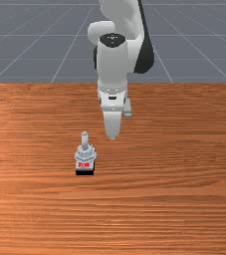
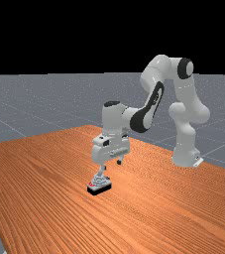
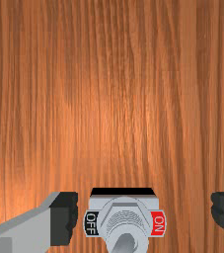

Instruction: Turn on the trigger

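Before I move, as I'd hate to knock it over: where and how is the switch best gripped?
I'd take the upper part of its slim lever, coming from above with the open tool, then closing from the sides of the OFF label and ON label: the lever rises above the wider collar.

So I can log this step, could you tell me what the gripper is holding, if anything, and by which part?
Nothing is held: the gripper is open, with a gap between each finger and the switch.
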Motion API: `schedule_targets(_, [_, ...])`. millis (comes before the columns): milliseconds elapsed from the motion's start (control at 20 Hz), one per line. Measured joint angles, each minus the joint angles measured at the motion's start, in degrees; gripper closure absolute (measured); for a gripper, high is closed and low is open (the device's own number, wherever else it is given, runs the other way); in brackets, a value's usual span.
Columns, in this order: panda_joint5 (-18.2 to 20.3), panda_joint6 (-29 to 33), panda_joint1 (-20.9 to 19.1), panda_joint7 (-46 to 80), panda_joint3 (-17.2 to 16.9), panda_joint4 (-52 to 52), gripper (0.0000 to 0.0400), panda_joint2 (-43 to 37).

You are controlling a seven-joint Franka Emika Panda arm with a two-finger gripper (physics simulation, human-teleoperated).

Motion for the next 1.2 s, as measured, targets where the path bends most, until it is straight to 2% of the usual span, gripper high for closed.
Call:
schedule_targets(50, [-1.23, -1.71, 3.00, 9.05, 0.32, 4.25, 0.0156, 2.56])
schedule_targets(100, [-2.35, -4.16, 8.60, 17.57, 1.50, 10.23, 0.0252, 6.14])
schedule_targets(150, [-3.33, -8.26, 14.81, 25.24, 2.63, 19.87, 0.0310, 11.73])
schedule_targets(200, [-4.11, -15.95, 21.22, 31.68, 3.32, 37.45, 0.0345, 21.56])
schedule_targets(250, [-4.10, -15.86, 23.99, 31.68, 4.65, 37.68, 0.0367, 22.10])
schedule_targets(300, [-3.34, -14.98, 24.32, 31.09, 5.58, 36.88, 0.0380, 21.81])
schedule_targets(350, [-3.67, -17.41, 24.86, 31.35, 5.44, 38.96, 0.0388, 22.76])
schedule_targets(450, [-4.11, -16.00, 25.03, 31.05, 5.39, 37.81, 0.0395, 22.22])
schedule_targets(500, [-5.21, -17.62, 25.89, 32.44, 4.49, 39.25, 0.0397, 22.89])
schedule_targets(900, [-4.14, -15.70, 25.24, 32.88, 4.81, 37.12, 0.0400, 22.08])
schedule_targets(1200, [-4.15, -16.72, 25.13, 31.88, 5.05, 38.22, 0.0400, 22.75])
